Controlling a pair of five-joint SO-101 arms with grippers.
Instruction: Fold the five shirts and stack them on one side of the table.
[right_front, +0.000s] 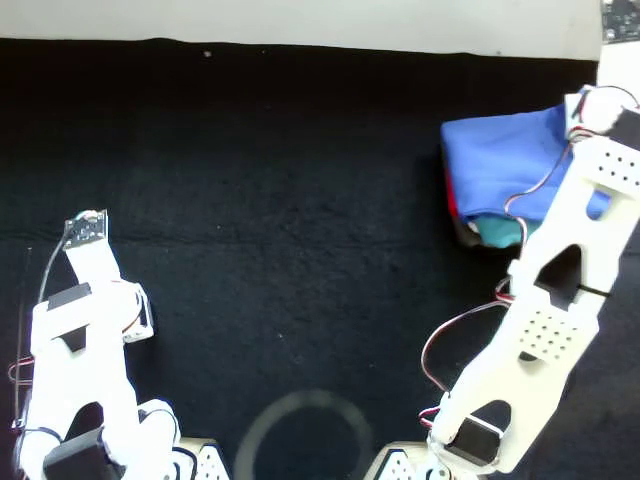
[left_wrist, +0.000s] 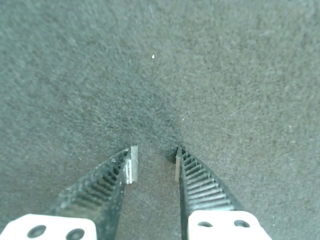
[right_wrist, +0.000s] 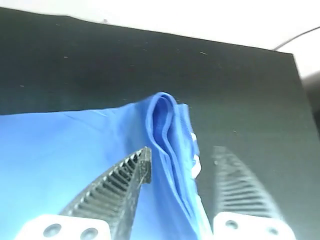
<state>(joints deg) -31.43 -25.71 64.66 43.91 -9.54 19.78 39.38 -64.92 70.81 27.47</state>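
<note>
Blue shirt, topping the stack at the worktop's far right edge, is lying soft and light, likely best pinched at the thick fold the half-open right hand is straddling; left hand, spread, is resting well apart.

The left arm sits folded close to its base at the near left. Its wrist is bent so the left gripper points downward, fingers parted by a modest gap. The right arm is stretched out toward the far right, and the right gripper has its fingers half open and closing.
</note>
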